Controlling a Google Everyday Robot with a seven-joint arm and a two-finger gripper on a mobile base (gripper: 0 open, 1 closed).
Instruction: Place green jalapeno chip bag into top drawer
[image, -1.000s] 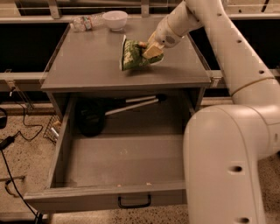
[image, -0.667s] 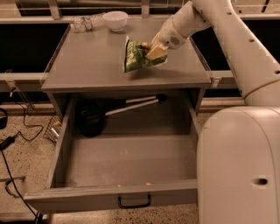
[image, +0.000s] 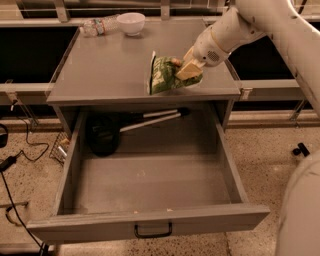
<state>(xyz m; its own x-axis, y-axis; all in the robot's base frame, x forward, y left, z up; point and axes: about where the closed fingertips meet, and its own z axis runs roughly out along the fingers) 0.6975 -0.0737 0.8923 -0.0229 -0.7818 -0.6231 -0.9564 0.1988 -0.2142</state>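
A speckled floor (image: 260, 150) lay under the grey desk (image: 100, 75), with dark cables (image: 15, 160) trailing at the left. Nearest, the top drawer (image: 150, 220) stood pulled well out, its black handle (image: 152, 231) centred on the front panel. At the back of the drawer lay a black ladle-like utensil (image: 105, 135) with a pale shaft. Over the desk's front right part, the tool (image: 183, 68) pinched the green jalapeno chip bag (image: 165, 76) by its right side, the bag upright and crumpled; whether its lower edge touched the desk could not be told. The white arm (image: 235, 27) reached in from the right. At the far edge sat a white bowl (image: 131, 22) beside a lying water bottle (image: 97, 26).
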